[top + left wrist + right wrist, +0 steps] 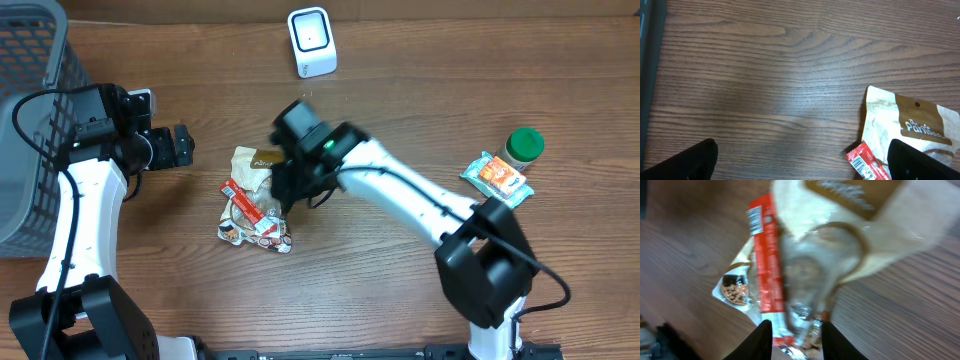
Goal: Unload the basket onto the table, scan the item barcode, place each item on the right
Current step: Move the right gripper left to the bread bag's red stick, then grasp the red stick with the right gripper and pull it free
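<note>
Now | right gripper (796,326) low over pouch (807,275), jaws part open above it, not yet gripping | left gripper (802,150) wide open, empty, above table (765,75)

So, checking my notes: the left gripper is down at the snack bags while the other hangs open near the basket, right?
No: the right gripper is down at the snack bags, and the left gripper hangs open near the basket, as the overhead view shows.
</note>
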Available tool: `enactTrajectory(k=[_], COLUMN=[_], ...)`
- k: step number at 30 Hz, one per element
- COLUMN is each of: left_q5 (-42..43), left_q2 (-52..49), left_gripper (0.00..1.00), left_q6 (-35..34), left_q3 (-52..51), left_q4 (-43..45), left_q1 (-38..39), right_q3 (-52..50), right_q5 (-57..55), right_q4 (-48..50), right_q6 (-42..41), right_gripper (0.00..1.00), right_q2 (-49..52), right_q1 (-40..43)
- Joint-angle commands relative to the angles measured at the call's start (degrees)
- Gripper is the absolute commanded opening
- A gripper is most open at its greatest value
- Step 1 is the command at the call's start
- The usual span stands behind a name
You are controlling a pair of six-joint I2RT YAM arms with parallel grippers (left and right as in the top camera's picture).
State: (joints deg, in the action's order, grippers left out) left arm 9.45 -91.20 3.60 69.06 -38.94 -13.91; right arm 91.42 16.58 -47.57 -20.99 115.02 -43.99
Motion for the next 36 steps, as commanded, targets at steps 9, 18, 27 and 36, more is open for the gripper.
enactTrajectory(k=[9, 18, 27, 36], left_q5=[0.5, 0.5, 0.5, 0.5], left_q2=[-0.3, -0.3, -0.3, -0.3], left_gripper=[1.00, 0.99, 1.00, 1.00], left_q6=[0.7, 0.7, 0.7, 0.7], left_q3=[0.8, 0.8, 0.8, 0.8], left_q4=[0.2, 0.2, 0.2, 0.2], left_q1=[0.1, 0.1, 0.1, 0.1], right_q3=[-0.3, -0.4, -0.4, -1.2], right_q5=[-21.9, -21.8, -16.0, -15.8], right_q4=[2.4, 2.1, 0.7, -0.7], right_q6=[-0.2, -0.2, -0.3, -0.3], right_gripper=[0.34, 0.38, 0.37, 0.37], right_q2=[0.0, 1.7, 4.8, 4.8], right_q1=[-11.4, -11.9, -11.9, -11.9])
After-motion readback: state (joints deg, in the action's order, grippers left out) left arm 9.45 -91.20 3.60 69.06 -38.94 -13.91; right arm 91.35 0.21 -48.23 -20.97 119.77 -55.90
